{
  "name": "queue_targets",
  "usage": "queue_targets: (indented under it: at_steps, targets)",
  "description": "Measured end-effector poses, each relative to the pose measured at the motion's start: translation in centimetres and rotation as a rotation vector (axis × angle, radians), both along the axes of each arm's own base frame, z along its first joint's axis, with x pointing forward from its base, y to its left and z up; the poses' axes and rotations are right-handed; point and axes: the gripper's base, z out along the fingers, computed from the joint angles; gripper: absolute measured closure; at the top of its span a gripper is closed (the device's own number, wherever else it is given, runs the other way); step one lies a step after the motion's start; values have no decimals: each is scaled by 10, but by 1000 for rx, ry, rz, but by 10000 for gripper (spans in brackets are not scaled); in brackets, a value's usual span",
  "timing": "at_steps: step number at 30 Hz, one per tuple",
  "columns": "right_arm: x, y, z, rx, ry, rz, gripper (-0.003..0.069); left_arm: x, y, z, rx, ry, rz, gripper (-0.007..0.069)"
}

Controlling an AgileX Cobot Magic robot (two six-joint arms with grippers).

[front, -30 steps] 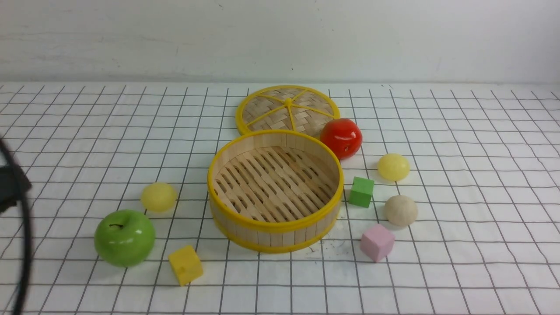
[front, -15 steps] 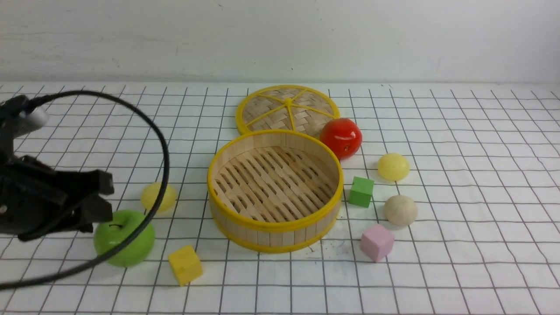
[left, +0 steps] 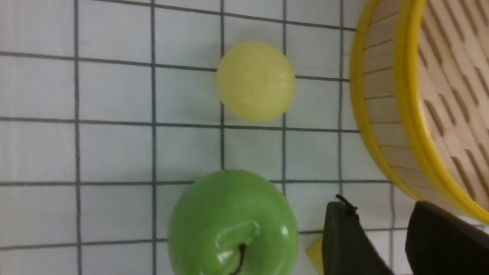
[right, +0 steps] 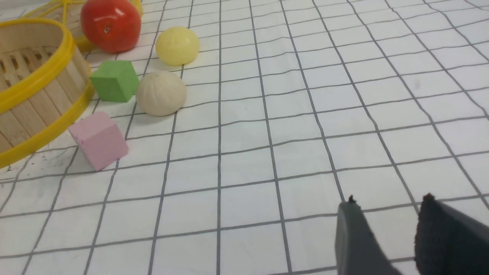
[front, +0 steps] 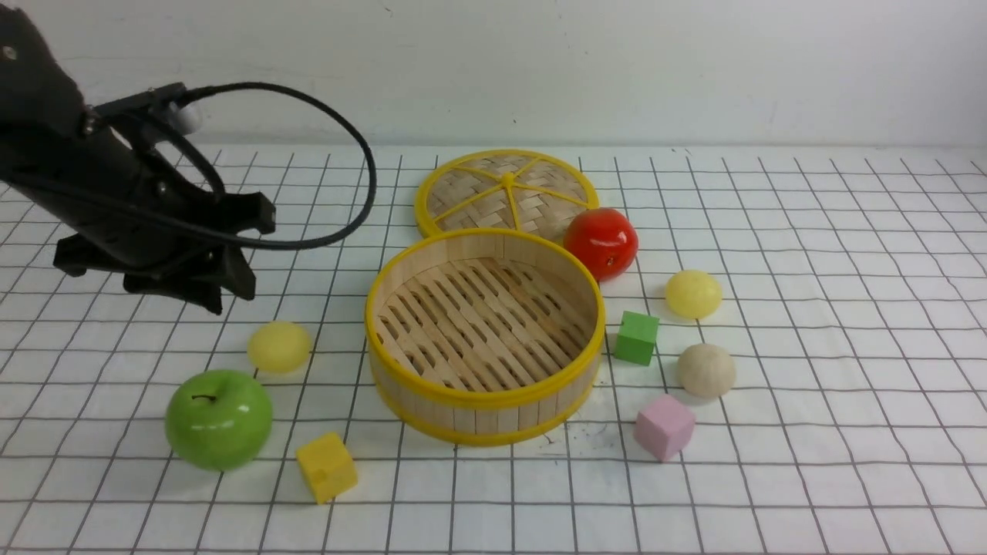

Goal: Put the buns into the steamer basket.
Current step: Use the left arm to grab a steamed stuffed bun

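Well, nothing has gone in yet: the steamer basket (front: 478, 416) sits empty mid-surface, and all three buns lie on the surface outside it. One pale yellow bun (front: 279, 347) rests at the basket's 9 o'clock, clear of the wall. A second yellow bun (front: 694, 294) is at about 2 o'clock, and the beige bun (front: 706, 371) sits between 3 and 4.

The left claw (front: 248, 250) hangs in the air off toward the first bun's 11 o'clock, fingers spread and nothing between them. The right claw (right: 389, 214) shows only in its own wrist view, low over bare surface well away from its two buns, likewise parted and empty.

To my eye this is the reach for the first pick, the left-hand bun. The next move calls for bringing the left claw down squarely over that bun. The green apple (front: 219, 418) sits close at the bun's 7 o'clock, so the fingers need to straddle the bun without nudging the apple or rolling the smooth dome away.
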Motion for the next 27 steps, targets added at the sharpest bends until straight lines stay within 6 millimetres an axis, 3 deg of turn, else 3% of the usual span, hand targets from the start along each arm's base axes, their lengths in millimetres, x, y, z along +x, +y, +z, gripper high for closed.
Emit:
queue_targets:
  at_steps: [11,17,27]
  targets:
    - [0,0,0,0,0,0,418,54,-36,-41,213,25,-28,386]
    - [0,0,0,0,0,0,418,63,-36,-65,259,69,-20,386]
    - [0,0,0,0,0,0,418,73,-36,-86,274,63,-6,386]
